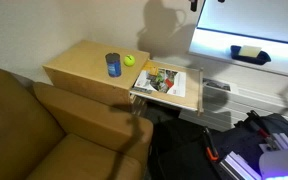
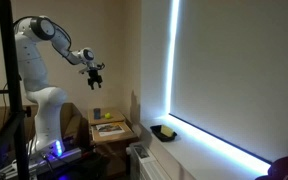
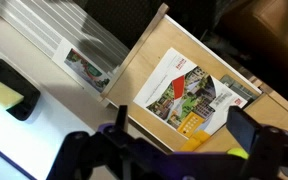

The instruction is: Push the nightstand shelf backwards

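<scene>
Hand [image 2: 94, 74] hung high in exterior view, fingers spread wide, holding nothing. Nightstand shelf [image 1: 193, 88] stuck out at 3 o'clock of nightstand [image 1: 79, 65]. Wrist view alone showed magazines [image 3: 194, 95] close; blue cup [image 1: 113, 65] only in exterior view

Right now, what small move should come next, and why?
Probably lower the gripper toward the outer edge of the nightstand shelf: it hangs high above, jaws open, touching nothing, while the shelf sticks out of the nightstand with magazines on it.
</scene>
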`<state>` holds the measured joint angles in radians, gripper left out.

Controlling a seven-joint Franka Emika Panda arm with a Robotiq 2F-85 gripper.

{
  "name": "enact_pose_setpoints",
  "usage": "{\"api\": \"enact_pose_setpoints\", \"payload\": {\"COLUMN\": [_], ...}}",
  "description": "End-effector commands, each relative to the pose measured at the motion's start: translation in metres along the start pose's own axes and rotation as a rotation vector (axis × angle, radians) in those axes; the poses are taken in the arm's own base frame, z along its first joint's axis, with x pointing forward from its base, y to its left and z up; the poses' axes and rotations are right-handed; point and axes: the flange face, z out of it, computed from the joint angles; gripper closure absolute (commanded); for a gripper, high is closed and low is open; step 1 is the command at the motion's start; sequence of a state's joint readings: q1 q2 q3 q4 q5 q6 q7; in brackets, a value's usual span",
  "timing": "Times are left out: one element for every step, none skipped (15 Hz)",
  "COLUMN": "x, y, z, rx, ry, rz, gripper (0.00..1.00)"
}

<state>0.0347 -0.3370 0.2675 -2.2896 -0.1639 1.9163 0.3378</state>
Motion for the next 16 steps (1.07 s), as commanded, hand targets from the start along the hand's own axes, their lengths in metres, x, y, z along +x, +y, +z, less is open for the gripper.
{"api": "enact_pose_setpoints", "payload": {"x": [0.000,0.000,0.000,0.000,0.000,0.000,-0.002,-0.013,-0.012,-0.023,-0.031,-0.040,-0.051,-0.063,-0.076,-0.090], "y": [0.000,0.000,0.000,0.000,0.000,0.000,0.004,0.006,0.012,0.014,0.018,0.024,0.031,0.040,0.049,0.057], "z": [-0.001,-0.001,-0.001,-0.001,-0.001,-0.001,0.030,0.062,0.083,0.105,0.128,0.152,0.176,0.199,0.220,0.242], "rx": [0.000,0.000,0.000,0.000,0.000,0.000,0.038,0.082,0.137,0.174,0.208,0.240,0.259,0.259,0.251,0.217], "ry": [-0.001,-0.001,-0.001,-0.001,-0.001,-0.001,-0.056,-0.109,-0.141,-0.177,-0.204,-0.222,-0.234,-0.245,-0.258,-0.294], "rz": [0.000,0.000,0.000,0.000,0.000,0.000,0.000,0.025,0.057,0.098,0.155,0.212,0.276,0.338,0.393,0.435], "gripper": [0.00,0.00,0.00,0.00,0.00,0.00,0.00,0.00,0.00,0.00,0.00,0.00,0.00,0.00,0.00,0.00]}}
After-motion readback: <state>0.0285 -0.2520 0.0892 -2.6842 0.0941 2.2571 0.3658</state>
